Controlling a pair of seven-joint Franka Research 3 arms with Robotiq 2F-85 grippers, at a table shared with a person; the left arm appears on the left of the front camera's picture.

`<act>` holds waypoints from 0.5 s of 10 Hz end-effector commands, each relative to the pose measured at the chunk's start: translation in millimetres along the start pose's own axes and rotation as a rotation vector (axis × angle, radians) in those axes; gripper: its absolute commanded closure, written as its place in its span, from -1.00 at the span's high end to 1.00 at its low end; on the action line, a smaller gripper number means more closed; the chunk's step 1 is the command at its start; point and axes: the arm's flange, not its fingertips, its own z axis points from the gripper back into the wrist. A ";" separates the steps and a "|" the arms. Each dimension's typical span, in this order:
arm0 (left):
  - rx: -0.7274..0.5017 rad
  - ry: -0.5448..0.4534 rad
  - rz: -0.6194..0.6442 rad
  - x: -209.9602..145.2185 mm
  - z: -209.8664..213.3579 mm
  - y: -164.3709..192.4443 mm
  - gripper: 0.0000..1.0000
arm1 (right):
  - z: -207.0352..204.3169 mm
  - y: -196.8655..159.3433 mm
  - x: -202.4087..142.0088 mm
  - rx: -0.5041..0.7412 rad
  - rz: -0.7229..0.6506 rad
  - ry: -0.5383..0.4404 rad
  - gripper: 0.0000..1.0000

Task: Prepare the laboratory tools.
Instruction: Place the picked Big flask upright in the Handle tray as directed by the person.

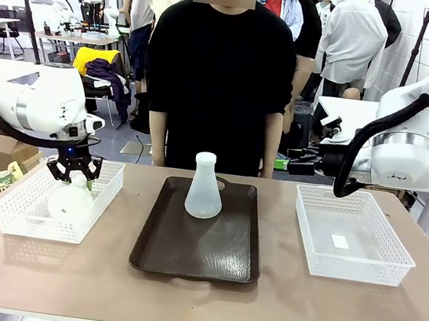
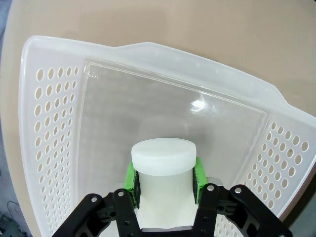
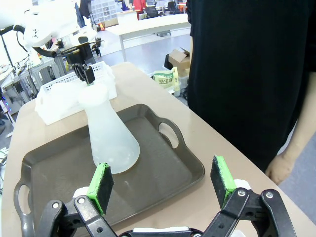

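One frosted-white conical flask [image 1: 205, 187] stands upright on the dark brown tray [image 1: 221, 260] at the table's middle. In the right wrist view the same flask [image 3: 111, 133] is on the tray [image 3: 168, 158]. A second flask [image 1: 71, 201] is inside the left white basket [image 1: 9, 217]. My left gripper [image 1: 75, 171] is shut on its neck from above. In the left wrist view the green pads [image 2: 131, 177] clamp the flask neck [image 2: 163, 158] of my left gripper [image 2: 164, 180]. My right gripper [image 3: 163, 177] hangs open, short of the tray flask, holding nothing.
A person in a black top [image 1: 219, 66] stands at the far edge behind the tray. A second white basket [image 1: 351, 238] sits at the right with a small white slip in it. The right arm's white body [image 1: 406, 146] hangs above the far right corner.
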 end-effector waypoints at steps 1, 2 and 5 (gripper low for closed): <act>-0.002 -0.004 -0.004 -0.1 -0.2 -0.6 -1.00 | -1.3 -2.4 1.2 0.011 -0.008 0.017 1.00; -0.002 -0.004 -0.004 -0.1 -0.2 -0.6 -1.00 | -1.3 -2.4 1.2 0.011 -0.008 0.017 1.00; -0.001 -0.055 0.002 -8.0 21.5 5.4 -1.00 | -1.3 -2.4 1.2 0.011 -0.008 0.017 1.00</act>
